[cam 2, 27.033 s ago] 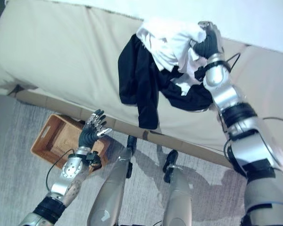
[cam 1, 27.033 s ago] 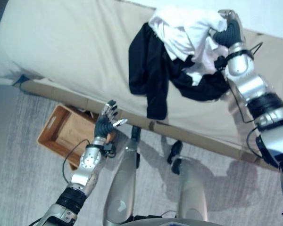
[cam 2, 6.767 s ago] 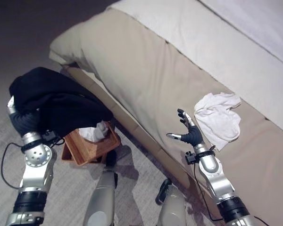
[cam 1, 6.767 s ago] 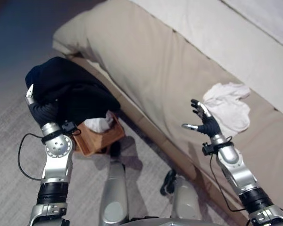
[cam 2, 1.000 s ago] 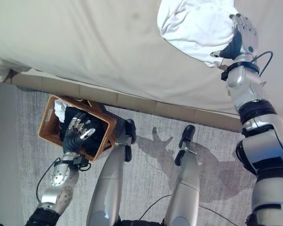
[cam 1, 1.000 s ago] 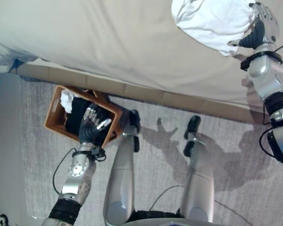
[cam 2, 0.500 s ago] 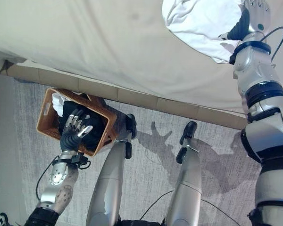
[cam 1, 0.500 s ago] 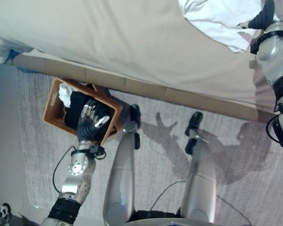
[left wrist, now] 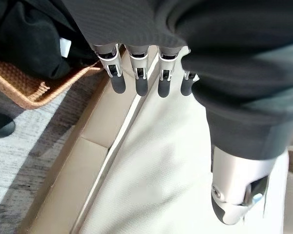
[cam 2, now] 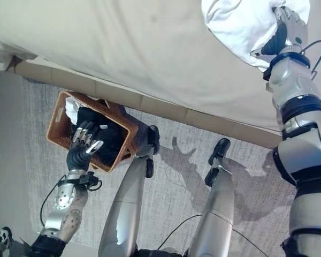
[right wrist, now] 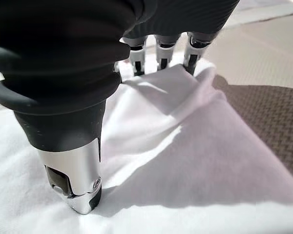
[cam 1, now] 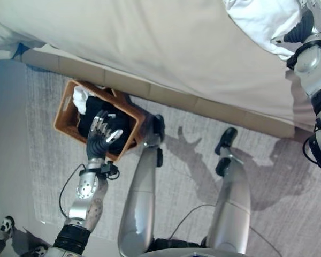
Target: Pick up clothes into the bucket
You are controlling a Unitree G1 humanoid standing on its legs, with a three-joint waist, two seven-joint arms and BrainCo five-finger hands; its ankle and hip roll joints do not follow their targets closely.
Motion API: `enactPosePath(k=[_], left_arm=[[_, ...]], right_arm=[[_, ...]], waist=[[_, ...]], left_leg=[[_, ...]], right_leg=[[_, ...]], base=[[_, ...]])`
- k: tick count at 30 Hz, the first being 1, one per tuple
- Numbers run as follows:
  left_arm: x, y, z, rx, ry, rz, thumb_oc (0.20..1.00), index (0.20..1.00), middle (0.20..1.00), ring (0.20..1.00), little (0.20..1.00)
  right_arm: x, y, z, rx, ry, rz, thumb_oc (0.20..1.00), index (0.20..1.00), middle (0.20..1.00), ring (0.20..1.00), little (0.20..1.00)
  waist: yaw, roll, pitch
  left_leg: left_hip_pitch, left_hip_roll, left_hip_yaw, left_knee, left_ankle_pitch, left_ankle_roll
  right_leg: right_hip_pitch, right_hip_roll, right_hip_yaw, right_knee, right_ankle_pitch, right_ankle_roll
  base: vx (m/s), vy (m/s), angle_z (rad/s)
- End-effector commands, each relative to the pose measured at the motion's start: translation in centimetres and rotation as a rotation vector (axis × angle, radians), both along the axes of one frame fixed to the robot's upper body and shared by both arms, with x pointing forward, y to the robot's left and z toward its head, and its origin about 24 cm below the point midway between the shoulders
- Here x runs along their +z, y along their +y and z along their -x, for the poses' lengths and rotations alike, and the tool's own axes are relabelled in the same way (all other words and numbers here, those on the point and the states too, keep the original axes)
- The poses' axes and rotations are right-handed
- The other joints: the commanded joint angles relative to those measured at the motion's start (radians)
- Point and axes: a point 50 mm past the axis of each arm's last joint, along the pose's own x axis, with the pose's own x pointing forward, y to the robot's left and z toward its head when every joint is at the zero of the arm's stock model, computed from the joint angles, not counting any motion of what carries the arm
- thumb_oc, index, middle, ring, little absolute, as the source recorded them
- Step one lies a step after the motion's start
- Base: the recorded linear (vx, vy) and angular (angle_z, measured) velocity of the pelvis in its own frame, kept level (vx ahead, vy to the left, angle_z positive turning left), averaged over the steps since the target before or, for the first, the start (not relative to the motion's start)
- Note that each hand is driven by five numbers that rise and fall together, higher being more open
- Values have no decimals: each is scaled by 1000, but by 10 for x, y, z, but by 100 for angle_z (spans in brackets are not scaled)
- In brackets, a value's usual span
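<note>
A woven bucket [cam 1: 67, 115] sits on the floor beside the bed [cam 1: 150, 48], already holding dark and white clothes. The left hand [cam 1: 100, 134] hovers over it, fingers relaxed and empty. Far right, the right hand [cam 2: 285, 32] rests on the white garment [cam 2: 238, 24] on the bed — fingers curling into the cloth, apparently gathering it for a lift.

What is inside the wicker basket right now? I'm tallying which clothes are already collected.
Inside the wicker basket lies a black garment, with a white garment at one end. Anything beneath them is covered, and the left robot hand blocks part of the view.
</note>
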Motion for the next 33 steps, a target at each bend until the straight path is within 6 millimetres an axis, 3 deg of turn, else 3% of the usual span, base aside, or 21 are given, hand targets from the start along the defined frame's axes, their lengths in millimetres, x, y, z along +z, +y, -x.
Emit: enactPosePath(k=[1, 17, 22, 26, 27, 30, 31, 32, 33], left_arm=[[17, 4, 10, 24, -109, 47, 1000, 1000, 1000, 1000, 1000], [17, 2, 7, 31, -109, 48, 1000, 1000, 1000, 1000, 1000], [14, 4, 4, 54, -99, 46, 1000, 1000, 1000, 1000, 1000], [9, 6, 3, 68, -77, 27, 1000, 1000, 1000, 1000, 1000], [10, 7, 1, 71, -76, 18, 1000, 1000, 1000, 1000, 1000], [7, 13, -2, 90, -63, -27, 1000, 1000, 1000, 1000, 1000], [7, 13, -1, 88, -62, -28, 1000, 1000, 1000, 1000, 1000], [4, 17, -4, 100, -44, -46, 1000, 1000, 1000, 1000, 1000], [2, 20, -4, 106, -35, -54, 1000, 1000, 1000, 1000, 1000]], right_arm=[[17, -4, 5, 4, 2, 73, 200, 200, 200, 200, 200], [4, 10, -1, 78, -7, 17, 200, 200, 200, 200, 200], [-6, 27, 2, 222, -64, -21, 200, 200, 200, 200, 200], [-32, 41, 8, 347, -51, -33, 200, 200, 200, 200, 200], [-39, 45, 11, 386, -44, -30, 200, 200, 200, 200, 200], [-70, 50, 25, 486, 0, -76, 200, 200, 200, 200, 200], [-71, 49, 25, 485, 1, -78, 200, 200, 200, 200, 200], [-90, 52, 33, 532, 43, -94, 200, 200, 200, 200, 200], [-96, 55, 37, 562, 64, -87, 200, 200, 200, 200, 200]], waist=[[5, 51, -22], [4, 38, -22], [-14, 4, -22], [-30, -29, -22], [-34, -39, -22], [-50, -67, -22], [-48, -67, -22], [-57, -81, -22], [-59, -86, -22]], left_leg=[[-68, 9, -21, 37, -42, -17], [-38, 14, -18, 13, -31, -22], [43, 28, -17, -20, -22, -28], [135, 39, -24, -50, -20, -32], [151, 41, -23, -75, 18, -26], [251, 54, -25, -110, 22, -30], [253, 54, -26, -112, 23, -31], [324, 60, -26, -143, 28, -33], [356, 64, -26, -154, 29, -33]], right_leg=[[-15, -30, 5, 53, -15, 70], [18, -41, -27, 46, -14, 71], [101, -31, -49, 18, -11, 73], [202, -23, -75, -21, -5, 74], [225, -23, -91, -52, 29, 64], [340, -20, -115, -103, 38, 67], [343, -19, -117, -105, 39, 67], [415, -19, -130, -135, 41, 71], [447, -18, -132, -148, 44, 72]], base=[[3, 5, 5], [0, 0, 0], [-18, -19, 0], [-22, -39, -5], [-55, -40, -5], [7, -61, -2], [51, -55, -5], [53, -40, -4], [70, -54, -3]])
